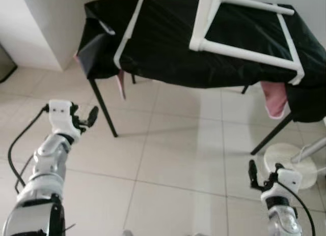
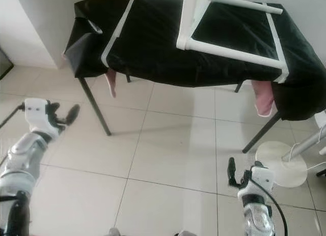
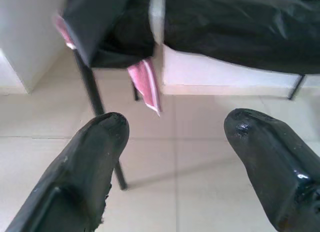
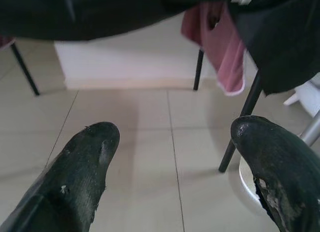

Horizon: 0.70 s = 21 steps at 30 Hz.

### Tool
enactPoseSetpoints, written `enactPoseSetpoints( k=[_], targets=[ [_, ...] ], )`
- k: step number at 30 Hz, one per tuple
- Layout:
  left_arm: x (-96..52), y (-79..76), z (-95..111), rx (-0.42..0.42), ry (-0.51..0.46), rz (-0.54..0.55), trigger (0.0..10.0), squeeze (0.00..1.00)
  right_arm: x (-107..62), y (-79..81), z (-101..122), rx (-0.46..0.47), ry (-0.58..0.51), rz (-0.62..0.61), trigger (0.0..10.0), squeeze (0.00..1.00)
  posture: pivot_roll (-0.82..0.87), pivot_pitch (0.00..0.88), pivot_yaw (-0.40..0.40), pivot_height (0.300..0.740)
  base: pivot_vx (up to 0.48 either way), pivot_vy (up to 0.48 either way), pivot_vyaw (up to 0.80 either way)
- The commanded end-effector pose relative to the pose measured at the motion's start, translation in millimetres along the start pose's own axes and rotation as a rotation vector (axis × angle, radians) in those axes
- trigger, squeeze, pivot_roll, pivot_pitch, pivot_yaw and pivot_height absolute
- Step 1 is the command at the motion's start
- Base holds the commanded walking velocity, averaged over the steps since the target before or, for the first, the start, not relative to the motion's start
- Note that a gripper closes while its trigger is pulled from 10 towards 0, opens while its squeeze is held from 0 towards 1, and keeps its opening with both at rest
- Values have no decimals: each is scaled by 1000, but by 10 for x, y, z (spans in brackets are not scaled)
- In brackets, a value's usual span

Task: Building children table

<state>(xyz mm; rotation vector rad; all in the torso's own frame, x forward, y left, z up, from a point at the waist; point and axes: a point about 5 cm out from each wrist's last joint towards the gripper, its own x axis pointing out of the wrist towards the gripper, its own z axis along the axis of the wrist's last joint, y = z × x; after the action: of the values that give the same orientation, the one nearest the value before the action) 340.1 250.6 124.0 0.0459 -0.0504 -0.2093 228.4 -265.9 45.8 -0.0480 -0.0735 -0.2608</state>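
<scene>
We find no readable text, label, brand, number or sign anywhere: none on the black-draped surface [image 1: 204, 48], the white tubular frame [image 1: 239, 48] lying on it, or the pale tiled floor [image 1: 173, 159].

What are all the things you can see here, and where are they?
Table: one, thin black legs, ahead of the robot, draped in cloth.
Black cloth: one, black, covering the tabletop and hanging over its edges.
White frame: one, white bars, lying on the cloth toward the right side.
White bar: one, white, lying on the cloth on the left side.
Pink cloth: pink pieces, hanging under the black cloth at the right and left edges.
Round base: one, white, on the tiled floor at the right, with a pole rising from it.
Left gripper: one, black fingers, open, raised over the floor left of the table.
Right gripper: one, black fingers, open, low near the round base.
</scene>
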Motion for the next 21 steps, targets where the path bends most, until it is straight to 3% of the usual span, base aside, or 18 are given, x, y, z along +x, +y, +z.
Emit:
enactPoseSetpoints(
  k=[1, 11, 21],
  targets=[
    [-41, -44, -59, 10, 12, -53, 10000, 0, -23, 9, -49, 11, 25, -11, 10000, 0, 29, 107, 12, 740, 0, 0, 0],
    [-159, -314, -384, -40, 92, -101, 10000, 0, 71, 123, -24, 29, 29, -20, 10000, 0, 30, 109, 11, 740, 0, 0, 0],
    [-206, -476, -492, -58, 116, -143, 10000, 0, 72, 177, -17, 35, 20, -19, 10000, 0, 31, 111, 9, 740, 0, 0, 0]
  ],
)
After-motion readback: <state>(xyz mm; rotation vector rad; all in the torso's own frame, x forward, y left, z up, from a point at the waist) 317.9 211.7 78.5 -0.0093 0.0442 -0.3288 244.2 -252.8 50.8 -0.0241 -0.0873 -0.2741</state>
